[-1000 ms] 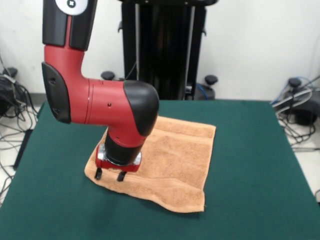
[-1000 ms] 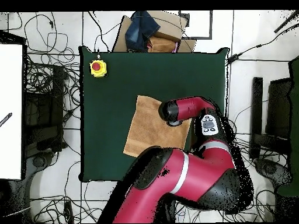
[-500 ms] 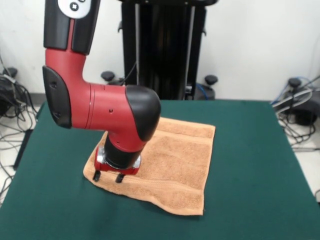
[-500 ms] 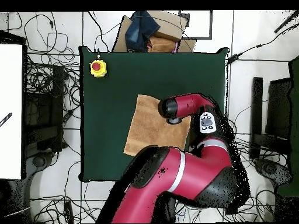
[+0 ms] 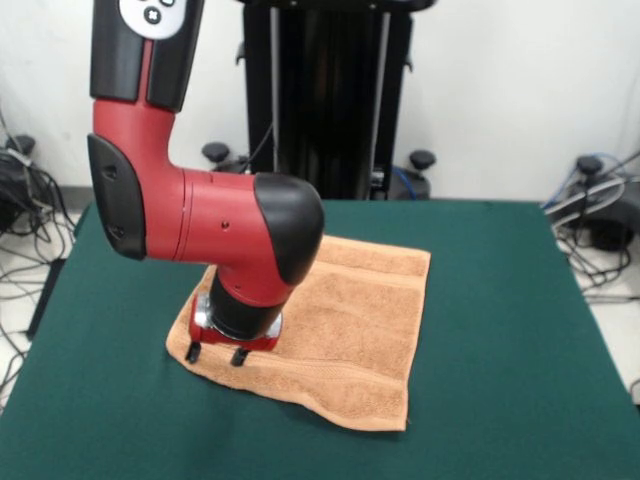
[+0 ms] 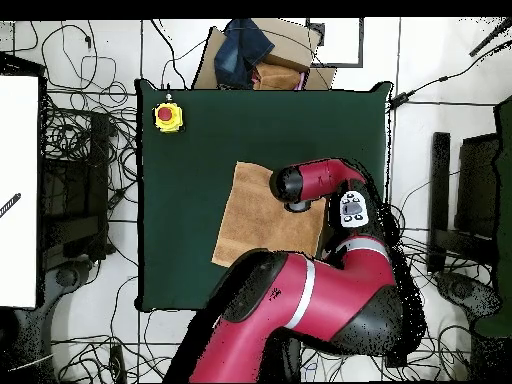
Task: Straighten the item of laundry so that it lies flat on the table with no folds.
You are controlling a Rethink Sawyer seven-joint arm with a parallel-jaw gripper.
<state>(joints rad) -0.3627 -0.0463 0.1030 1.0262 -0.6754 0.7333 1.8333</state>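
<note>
The item of laundry, a peach-orange towel (image 5: 340, 330) (image 6: 258, 215), lies spread out on the green table (image 5: 500, 320) (image 6: 190, 240), with a woven band near its near edge. A slight ripple shows along that edge. My gripper (image 5: 216, 354) points steeply down at the towel's near left corner. Its two black fingertips (image 5: 193, 352) stand apart, open, right at the cloth's surface with nothing held between them. In the overhead view the arm's wrist (image 6: 291, 187) covers the gripper and one corner of the towel.
A yellow box with a red button (image 6: 167, 116) sits near one table corner. A cardboard box with dark cloth (image 6: 255, 55) stands just beyond the table edge. Cables lie on the floor around the table. The black pedestal (image 5: 325, 100) rises behind the table.
The gripper has shifted slightly toward the towel's left corner. The towel's near edge looks a little flatter than before.
</note>
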